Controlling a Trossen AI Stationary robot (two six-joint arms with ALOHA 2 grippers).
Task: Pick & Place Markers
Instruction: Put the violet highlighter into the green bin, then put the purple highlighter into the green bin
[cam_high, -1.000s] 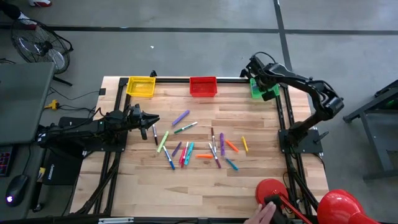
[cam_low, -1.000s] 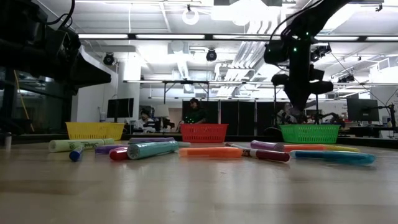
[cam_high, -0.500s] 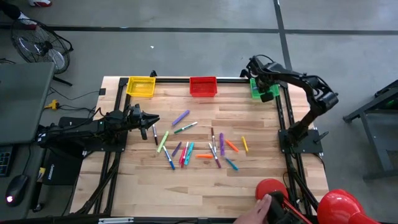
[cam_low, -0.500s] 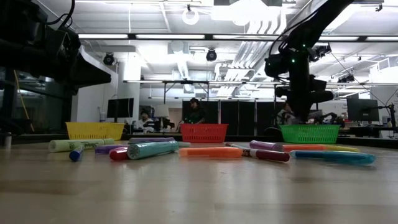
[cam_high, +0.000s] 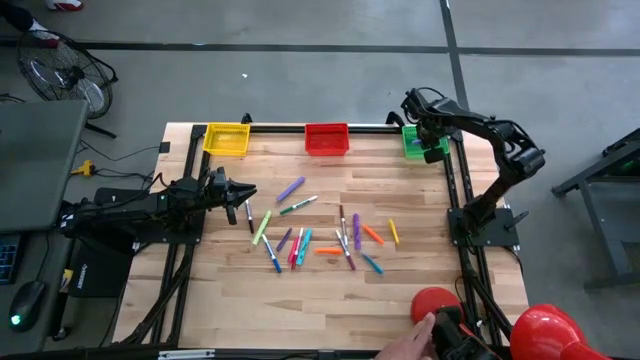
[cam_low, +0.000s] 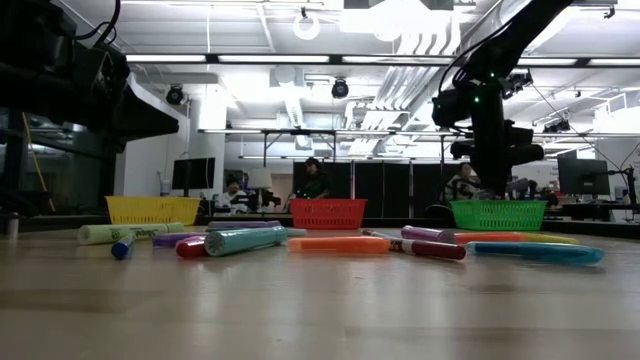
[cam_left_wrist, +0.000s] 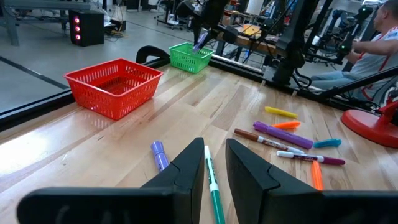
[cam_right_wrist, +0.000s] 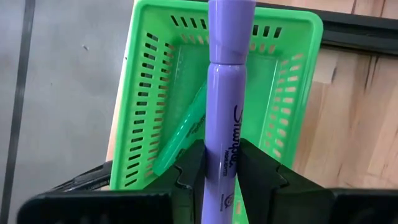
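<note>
Several markers (cam_high: 300, 240) in purple, green, orange, blue and pink lie flat on the wooden table's middle. My right gripper (cam_right_wrist: 222, 163) hangs over the green basket (cam_high: 420, 145) at the far right corner, shut on a purple marker (cam_right_wrist: 227, 74). A green marker (cam_right_wrist: 183, 134) lies inside the green basket (cam_right_wrist: 143, 93). My left gripper (cam_left_wrist: 214, 168) hovers over the table's left side (cam_high: 240, 192), slightly open and touching nothing; a green marker (cam_left_wrist: 214, 193) lies just beyond its fingertips. My right gripper pinches the purple marker between its two fingers on the labelled barrel (cam_right_wrist: 222, 155). The fingers come from above, pointing down, and the marker lies crosswise between them. It is lifted clear, with its capped end (cam_right_wrist: 231, 18) over the green basket's opening.
A yellow basket (cam_high: 227, 138) and a red basket (cam_high: 326, 138) stand along the far edge. Black frame rails run down both sides of the table. A person's hand (cam_high: 415, 340) and red round objects (cam_high: 540, 330) are at the near right corner.
My right gripper, still shut on the purple marker, has shifted a little toward the table's right and sunk slightly over the green basket. The person's hand at the near right corner has moved.
</note>
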